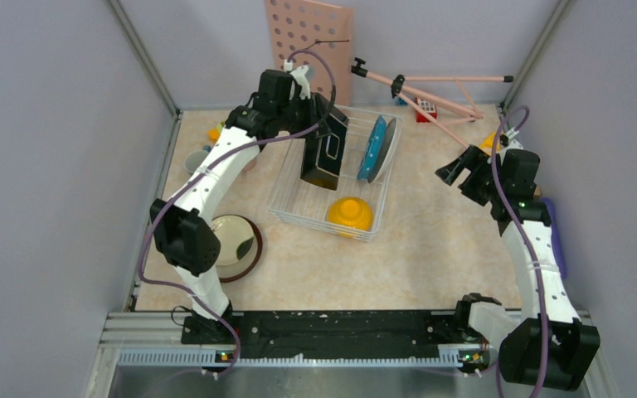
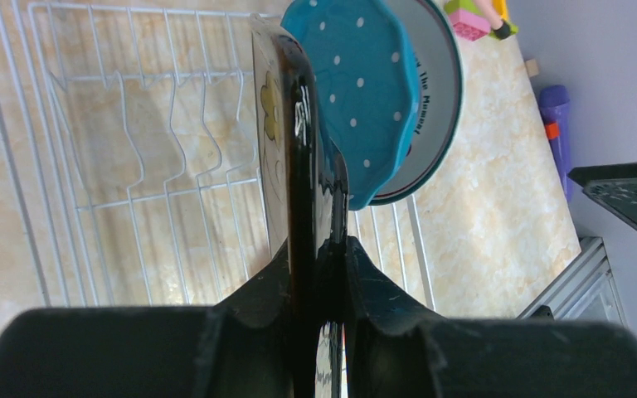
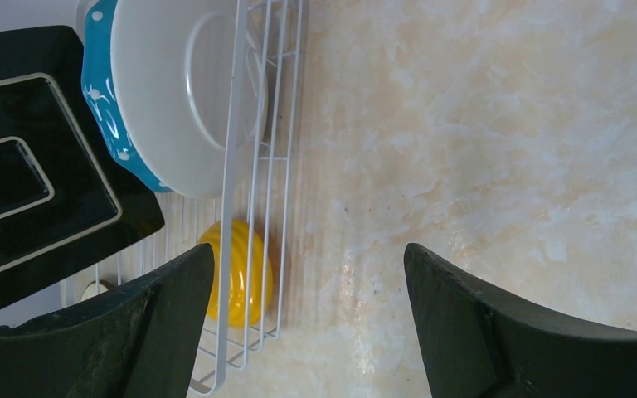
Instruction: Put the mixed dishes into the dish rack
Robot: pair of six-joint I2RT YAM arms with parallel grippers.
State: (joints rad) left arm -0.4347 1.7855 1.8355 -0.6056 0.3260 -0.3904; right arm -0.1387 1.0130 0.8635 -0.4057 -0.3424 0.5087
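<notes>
Nearest, on the table's left side, a brown-rimmed cream plate (image 1: 240, 236) lies flat, not yet loaded and partly hidden by the left arm's elbow. Beyond it, the white wire dish rack (image 1: 307, 207) holds a yellow bowl (image 1: 350, 212) at its near end. Over the rack's middle, the left pincer (image 2: 319, 257) is clamped on the rim of a square flowered black-rimmed plate (image 1: 319, 157), held on edge above the dividers. Just beside it, a teal dotted plate (image 2: 357, 91) and a round white patterned plate (image 2: 435, 99) stand upright.

If the square plate is lowered off the gap, it may knock the teal plate, or perch on a wire and tip.

The right pincer (image 3: 307, 257) hovers wide and empty over the table to the right of the rack. Farthest away are a pink pegboard (image 1: 307, 37) and toy blocks (image 1: 425, 109).
</notes>
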